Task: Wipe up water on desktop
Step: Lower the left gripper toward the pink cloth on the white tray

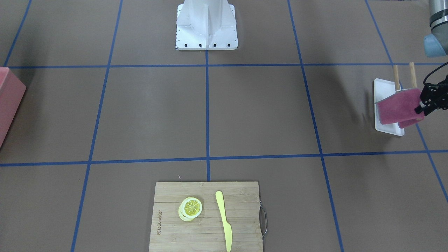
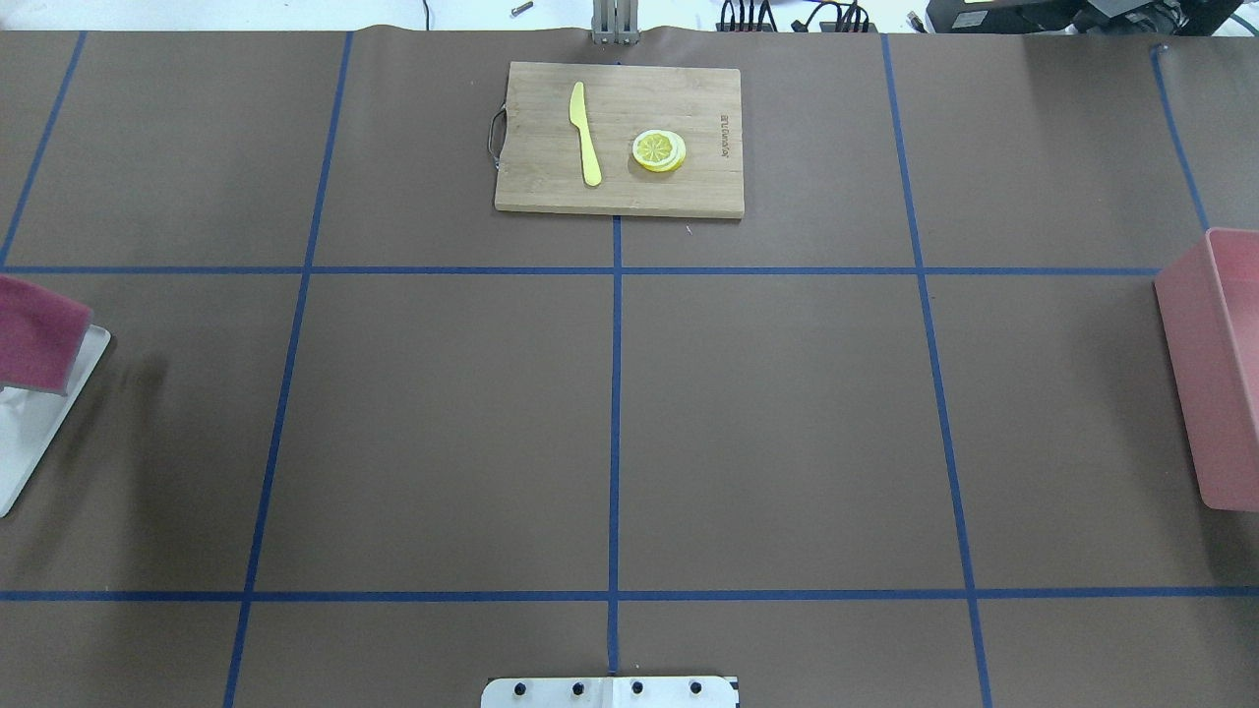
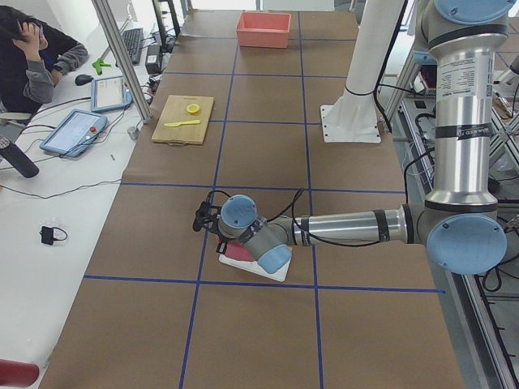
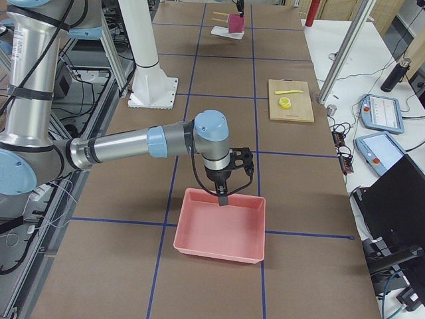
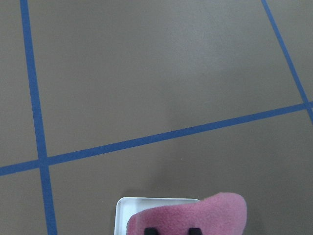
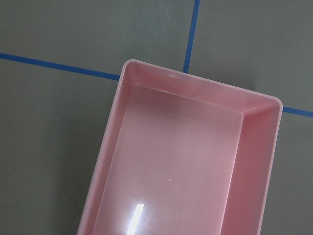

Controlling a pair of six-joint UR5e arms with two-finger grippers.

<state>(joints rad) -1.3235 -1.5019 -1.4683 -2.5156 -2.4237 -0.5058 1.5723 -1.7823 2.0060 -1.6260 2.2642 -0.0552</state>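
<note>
The brown desktop (image 2: 767, 423) with blue tape lines fills the views; I can make out no water on it. My left gripper (image 1: 425, 101) is closing on a magenta cloth (image 1: 399, 108) just above a white tray (image 1: 383, 91) with two wooden pegs, at the table's left end. In the left wrist view the cloth (image 5: 195, 215) covers the fingertips (image 5: 151, 230), with the tray (image 5: 124, 210) under it. The cloth also shows in the overhead view (image 2: 34, 339). My right gripper (image 4: 222, 193) hangs over a pink bin (image 4: 222, 229); I cannot tell if it is open or shut.
A bamboo cutting board (image 2: 620, 187) with a yellow knife (image 2: 585, 133) and a lemon slice (image 2: 658, 150) lies at the far edge. The pink bin (image 2: 1215, 374) is at the right end. The white robot base (image 1: 206, 26) stands at the near middle.
</note>
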